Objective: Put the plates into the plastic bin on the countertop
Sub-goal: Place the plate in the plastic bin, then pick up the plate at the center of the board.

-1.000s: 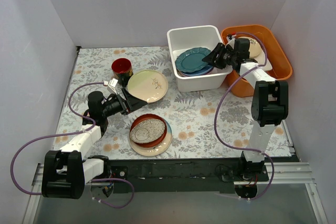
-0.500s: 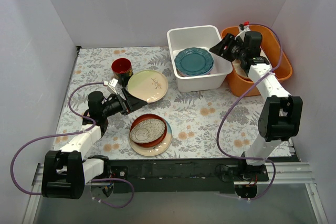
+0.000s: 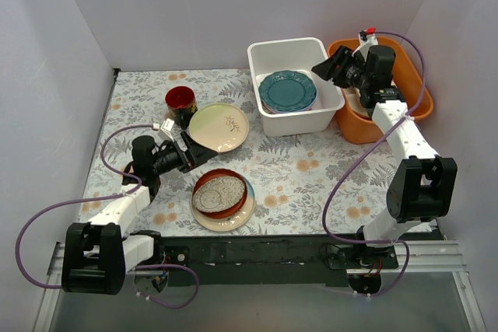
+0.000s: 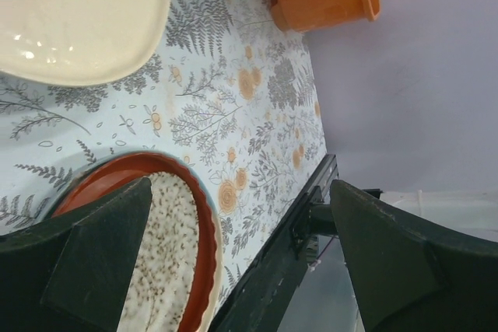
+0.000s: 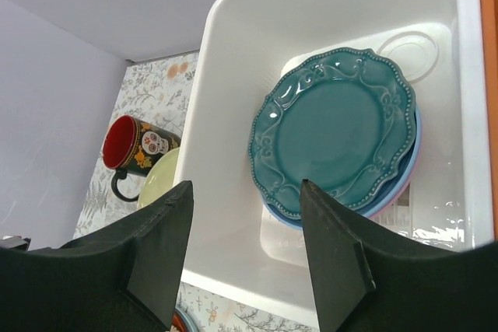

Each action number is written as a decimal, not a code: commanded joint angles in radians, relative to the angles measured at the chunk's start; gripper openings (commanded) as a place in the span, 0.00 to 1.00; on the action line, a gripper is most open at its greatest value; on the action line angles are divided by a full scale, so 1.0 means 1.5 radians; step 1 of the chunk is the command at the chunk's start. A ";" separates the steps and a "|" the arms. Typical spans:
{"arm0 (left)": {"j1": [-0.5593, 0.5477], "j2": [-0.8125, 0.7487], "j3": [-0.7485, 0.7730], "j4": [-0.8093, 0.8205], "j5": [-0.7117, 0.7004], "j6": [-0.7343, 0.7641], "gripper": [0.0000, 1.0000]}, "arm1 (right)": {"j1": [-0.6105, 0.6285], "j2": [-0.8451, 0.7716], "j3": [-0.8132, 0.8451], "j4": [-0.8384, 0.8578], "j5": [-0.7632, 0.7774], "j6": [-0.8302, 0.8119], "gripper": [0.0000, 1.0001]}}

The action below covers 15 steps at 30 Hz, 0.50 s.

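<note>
Progress is partial: the teal plate (image 3: 287, 91) tops a pile in the plastic bin (image 3: 268, 52), the pale cream plate (image 3: 219, 127) and red-brown plate (image 3: 220, 194) lie on the table (image 3: 311, 169), and the left hand (image 3: 198, 148) and right hand (image 3: 320, 68) stand open, empty.

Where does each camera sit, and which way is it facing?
Top external: above and behind the arms, looking down on the countertop; both arms show.
Left wrist: low over the countertop, facing across the cream plate and red-brown plate; the open left gripper frames it.
Right wrist: above the plastic bin, looking down at the teal plate; open right gripper at bottom.
Shared: top and right wrist both show the teal plate.
</note>
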<state>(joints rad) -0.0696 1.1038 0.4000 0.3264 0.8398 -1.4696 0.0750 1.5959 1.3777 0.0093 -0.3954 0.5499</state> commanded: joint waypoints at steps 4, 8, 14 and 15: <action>-0.004 0.017 0.026 -0.087 -0.078 0.036 0.98 | 0.046 -0.051 -0.037 0.024 -0.012 -0.014 0.64; -0.004 0.032 0.024 -0.091 -0.095 0.038 0.98 | 0.080 -0.066 -0.060 0.022 -0.008 -0.019 0.64; -0.004 0.047 0.024 -0.094 -0.126 0.030 0.96 | 0.132 -0.085 -0.111 0.038 0.005 -0.020 0.64; -0.004 0.052 0.024 -0.093 -0.134 0.028 0.96 | 0.145 -0.085 -0.115 0.040 0.008 -0.020 0.64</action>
<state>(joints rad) -0.0696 1.1740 0.4080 0.1967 0.6910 -1.4357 0.2512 1.5002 1.2324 0.0147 -0.3973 0.5411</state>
